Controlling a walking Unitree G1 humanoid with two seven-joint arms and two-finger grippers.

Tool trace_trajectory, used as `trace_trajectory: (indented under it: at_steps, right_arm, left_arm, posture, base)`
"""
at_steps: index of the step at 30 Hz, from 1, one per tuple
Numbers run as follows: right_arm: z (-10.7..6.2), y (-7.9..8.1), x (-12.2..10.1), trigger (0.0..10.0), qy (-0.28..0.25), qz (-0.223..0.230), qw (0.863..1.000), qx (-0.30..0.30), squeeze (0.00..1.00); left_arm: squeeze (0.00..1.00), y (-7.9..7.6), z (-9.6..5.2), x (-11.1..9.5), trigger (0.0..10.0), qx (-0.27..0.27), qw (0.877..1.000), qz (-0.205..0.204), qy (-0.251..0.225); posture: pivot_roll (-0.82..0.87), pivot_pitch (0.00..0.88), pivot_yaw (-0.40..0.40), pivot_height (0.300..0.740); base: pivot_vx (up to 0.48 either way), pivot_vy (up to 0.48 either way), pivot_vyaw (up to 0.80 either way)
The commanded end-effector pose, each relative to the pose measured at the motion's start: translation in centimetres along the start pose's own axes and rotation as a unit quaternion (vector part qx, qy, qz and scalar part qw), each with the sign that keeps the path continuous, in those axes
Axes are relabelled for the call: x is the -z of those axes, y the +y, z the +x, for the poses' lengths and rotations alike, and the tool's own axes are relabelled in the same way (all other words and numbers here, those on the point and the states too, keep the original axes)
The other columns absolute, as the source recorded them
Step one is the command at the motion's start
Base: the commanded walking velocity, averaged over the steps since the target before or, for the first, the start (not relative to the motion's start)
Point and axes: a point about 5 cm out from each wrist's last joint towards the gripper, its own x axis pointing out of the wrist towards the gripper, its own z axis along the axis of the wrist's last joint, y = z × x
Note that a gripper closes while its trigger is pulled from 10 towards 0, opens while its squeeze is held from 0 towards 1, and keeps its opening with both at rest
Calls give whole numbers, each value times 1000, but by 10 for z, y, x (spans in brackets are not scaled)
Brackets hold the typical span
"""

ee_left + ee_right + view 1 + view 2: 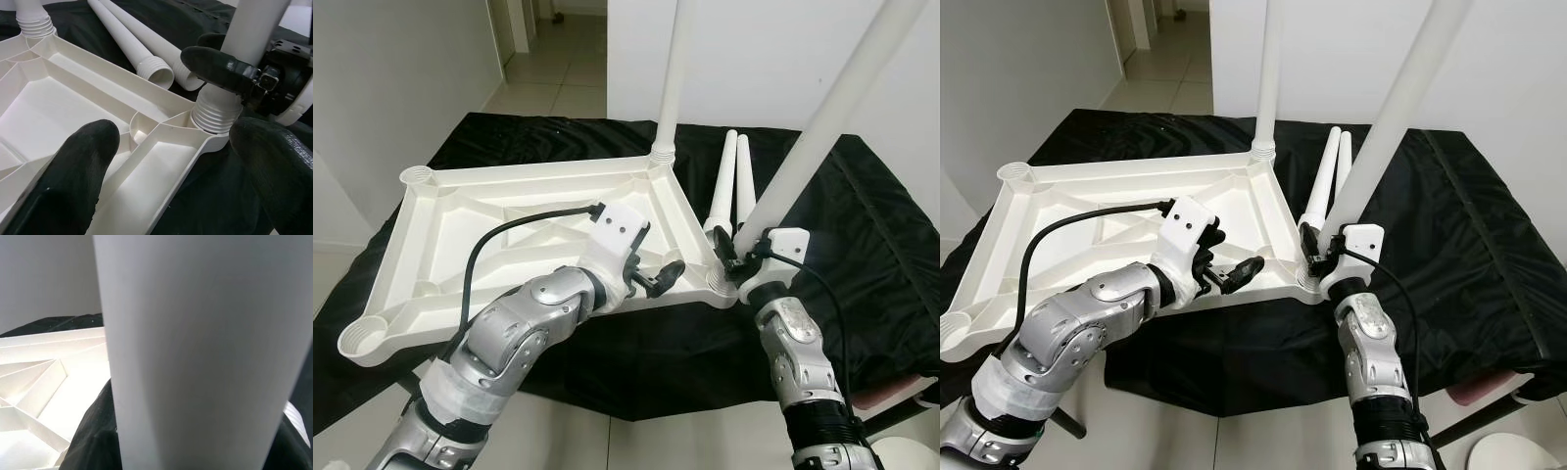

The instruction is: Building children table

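Observation:
A white table top (460, 211) lies upside down on the black cloth. One white leg (671, 78) stands upright in its far right corner socket. A second leg (832, 108) leans in the near right corner socket (215, 115), and my right gripper (739, 257) is shut on it just above its threaded base. In the right wrist view this leg (195, 352) looms close. My left gripper (664, 278) hovers open over the top's near rim beside that socket, its fingers (83, 171) apart and holding nothing. Two loose legs (732, 181) lie side by side on the cloth.
Both left corner sockets (416, 176) (362, 338) stand open. The black cloth (881, 245) covers the work table and drops off at its near edge. A hallway floor (553, 69) opens behind. A pinkish object (901, 397) sits low on the right.

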Motion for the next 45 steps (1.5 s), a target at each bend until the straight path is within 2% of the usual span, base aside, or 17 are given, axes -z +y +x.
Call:
trace_trajectory:
  at_steps: [1,6,10,12,14,15,17,19,20,23,29,34,38,45]
  right_arm:
    - [-9,3,32,10000,82,24,996,4,0]
    - [-6,2,33,10000,101,68,993,8,0]
    - [-4,3,33,10000,113,69,991,0,0]
    - [-2,4,31,10000,112,24,993,-21,0]
    - [-2,4,31,10000,112,24,993,-21,0]
    - [-2,5,31,10000,111,-8,993,-31,0]
    - [-2,5,31,10000,111,-8,993,-31,0]
    - [-5,9,32,10000,100,-79,990,-56,0]
    - [-6,10,33,10000,98,-101,988,-63,0]
    - [-8,12,34,10000,95,-114,986,-72,0]
    - [-11,15,35,10000,89,-116,986,-79,0]
    - [-17,16,32,10000,55,-113,989,-81,0]
    - [-19,14,38,10000,67,-71,993,-68,0]
    - [-15,14,44,10000,93,-39,993,-57,0]
  left_arm:
    - [0,-14,-1,-5,10000,107,994,15,-1]
    - [0,-14,-1,-6,10000,107,994,15,-1]
    - [0,-14,-1,-6,10000,106,994,15,-2]
    - [0,-14,0,-6,10000,106,994,16,-2]
    - [0,-14,0,-6,10000,106,994,16,-2]
    - [0,-14,0,-6,10000,106,994,16,-3]
    - [0,-14,0,-6,10000,106,994,16,-3]
    - [0,-13,0,-7,10000,104,994,17,-5]
    - [0,-13,0,-8,10000,103,994,17,-5]
    - [0,-12,0,-8,10000,102,995,17,-6]
    - [0,-12,0,-8,10000,101,995,18,-6]
    - [0,-10,0,-9,10000,99,995,19,-7]
    - [0,-9,0,-10,10000,99,995,21,-7]
    - [0,-9,-1,-11,10000,99,995,23,-7]
  posture:
    - [14,27,23,740]
    - [15,23,20,740]
    - [14,17,19,740]
    - [13,13,17,740]
    - [13,13,17,740]
    - [13,12,16,740]
    - [13,12,16,740]
    - [15,8,14,740]
    - [15,8,14,740]
    - [15,6,13,740]
    - [14,5,14,740]
    - [11,4,22,740]
    - [11,2,26,740]
    - [15,0,24,740]
  base:
    - [0,0,0]
    - [0,0,0]
    - [0,0,0]
    - [0,0,0]
    - [0,0,0]
    - [0,0,0]
    - [0,0,0]
    - [0,0,0]
    - [0,0,0]
    - [0,0,0]
    - [0,0,0]
    - [0,0,0]
    - [0,0,0]
    - [0,0,0]
